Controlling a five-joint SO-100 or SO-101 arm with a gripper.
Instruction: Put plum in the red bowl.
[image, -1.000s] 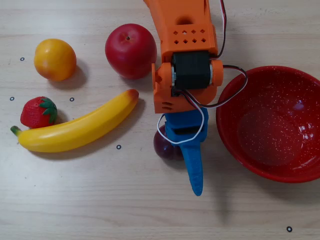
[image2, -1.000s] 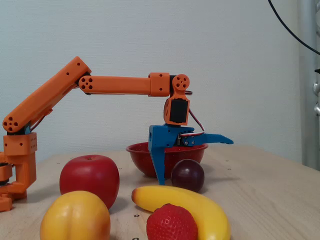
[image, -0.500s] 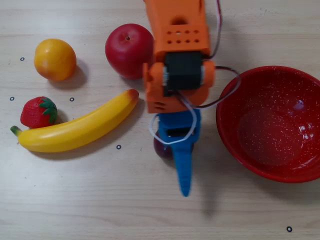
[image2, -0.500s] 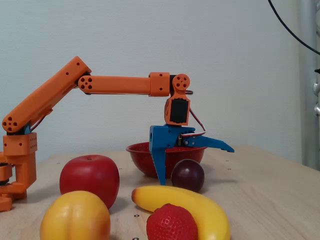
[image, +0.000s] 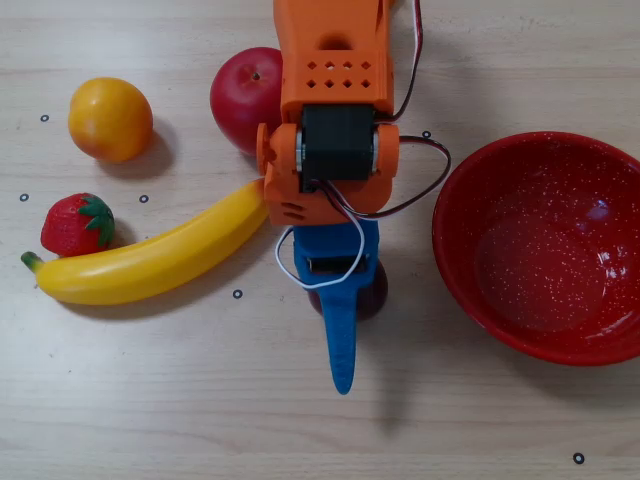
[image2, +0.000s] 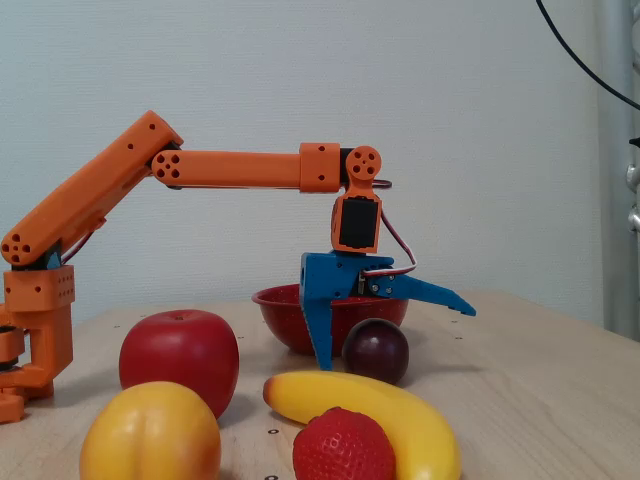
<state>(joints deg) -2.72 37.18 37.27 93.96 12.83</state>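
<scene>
The plum (image: 374, 291) is a small dark maroon fruit on the table, mostly hidden under the blue gripper in the overhead view. It shows fully in the fixed view (image2: 376, 351). My gripper (image: 338, 325) is open around it. In the fixed view (image2: 396, 338) one finger stands down on the table just left of the plum and the other sticks out above and past it. I cannot tell if the standing finger touches the plum. The red bowl (image: 470, 180) with white speckles sits empty to the right in the overhead view, behind the gripper in the fixed view (image2: 275, 310).
A red apple (image: 243, 97) lies beside the arm. An orange (image: 110, 119), a strawberry (image: 75, 224) and a banana (image: 150, 260) lie left of the gripper in the overhead view. The banana's end reaches the wrist.
</scene>
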